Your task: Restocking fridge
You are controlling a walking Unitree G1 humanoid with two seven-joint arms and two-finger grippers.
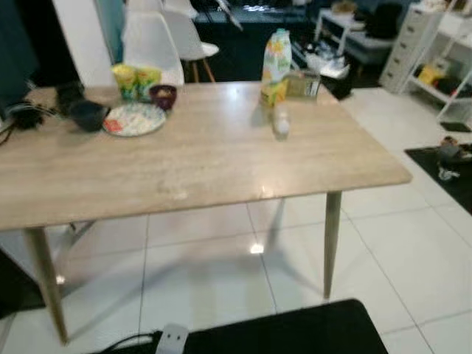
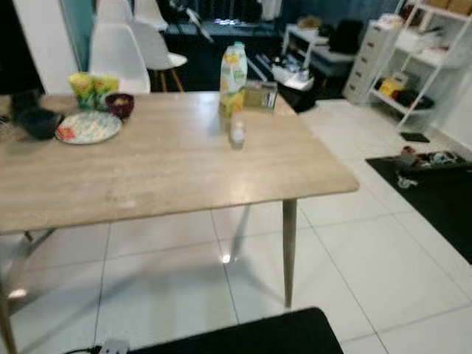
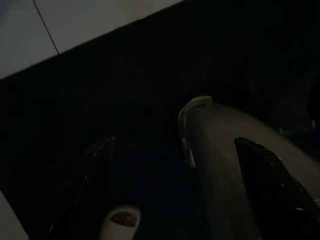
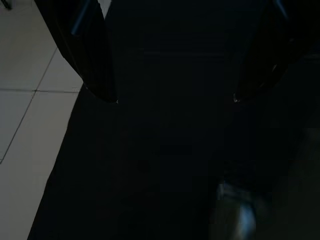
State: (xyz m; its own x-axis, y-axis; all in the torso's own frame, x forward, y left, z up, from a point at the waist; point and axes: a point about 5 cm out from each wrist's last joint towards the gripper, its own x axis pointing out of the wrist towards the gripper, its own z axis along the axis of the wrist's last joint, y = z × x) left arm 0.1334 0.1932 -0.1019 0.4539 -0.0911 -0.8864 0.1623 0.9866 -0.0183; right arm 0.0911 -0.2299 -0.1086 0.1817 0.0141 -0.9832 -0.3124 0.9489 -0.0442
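The juice carton (image 1: pixel 276 65) stands upright near the far edge of the bench (image 1: pixel 199 162), with a small white bottle (image 1: pixel 281 119) just in front of it and a clear box-like container (image 1: pixel 303 84) just beside it on the right. These look to us like the goods meant for the fridge, though no fridge can be made out from here. Toward the far left corner of the bench lie a patterned plate (image 1: pixel 134 119), a dark bowl (image 1: pixel 163 95), two yellow-green packets (image 1: pixel 136 80) and some dark objects we cannot identify. White chairs (image 1: pixel 151 40) stand behind the bench, and shelving (image 2: pixel 435 51) lines the right side of the room.

We judge the task to be at its start: we are facing the bench from some way off, and nothing has been picked up. Both arms hang low over a dark mat on the tiled floor (image 1: pixel 221 273). The left pincer (image 3: pixel 175 165) has its fingers spread with nothing between them, and the right pincer (image 4: pixel 172 65) is likewise spread and empty.

The next move calls for walking closer, toward the right end of the bench, until the carton is within reach. Then one arm must rise and close around the carton's body without knocking the small bottle in front of it.
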